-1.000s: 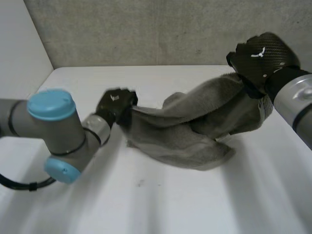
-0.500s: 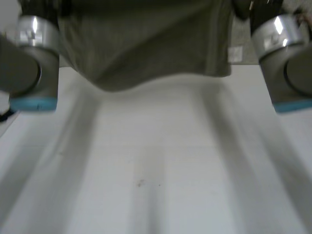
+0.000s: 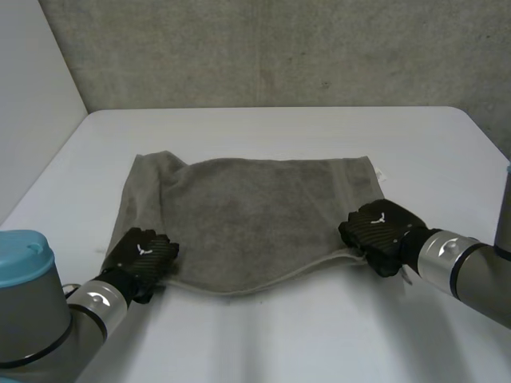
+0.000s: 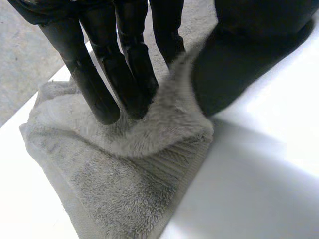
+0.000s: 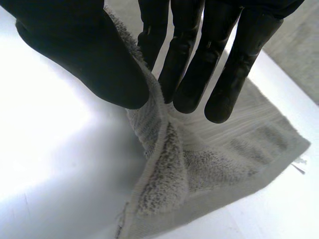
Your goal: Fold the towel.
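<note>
A grey-green towel (image 3: 255,215) lies spread out on the white table (image 3: 279,343), its far left corner slightly rumpled. My left hand (image 3: 142,259) rests at the towel's near left corner. In the left wrist view its fingers (image 4: 104,79) and thumb (image 4: 239,64) pinch a raised ridge of towel (image 4: 124,189) between them. My right hand (image 3: 379,231) sits at the near right corner. In the right wrist view its thumb (image 5: 84,55) and fingers (image 5: 199,59) pinch the towel's hemmed edge (image 5: 209,169), which stands up off the table.
A grey wall (image 3: 271,48) runs behind the table and a white wall (image 3: 32,120) stands at the left. A small white label (image 3: 380,174) pokes out at the towel's far right corner. Bare table lies in front of the towel.
The towel hung bunched between both hands, was then lifted up high and stretched wide, and now lies flat on the table with both hands lowered to its near corners.
</note>
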